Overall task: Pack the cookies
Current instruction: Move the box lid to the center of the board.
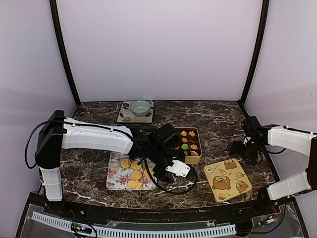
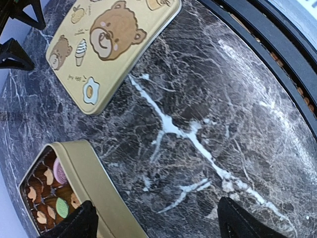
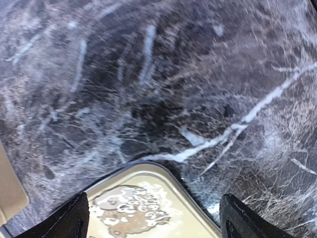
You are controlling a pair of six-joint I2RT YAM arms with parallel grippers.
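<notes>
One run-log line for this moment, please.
left gripper: open, by tin | right gripper: open, near lid | cookies: floral tray and tin

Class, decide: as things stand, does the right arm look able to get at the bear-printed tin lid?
Probably yes. The right tool hangs open just beyond the bear-printed tin lid, which lies flat on the marble table; nothing stands between them.

Several golden-orange round cookies (image 1: 134, 174) lay flat and close together on the floral tray (image 1: 114, 182), with part of the cluster hidden under the arm. More sat in the open gold tin (image 1: 194, 159) just right of the tray. These were small orange flower-like pieces, with a green cookie (image 2: 62, 207) and a pink cookie (image 2: 60, 171) among them, against a dark brown inside.
</notes>
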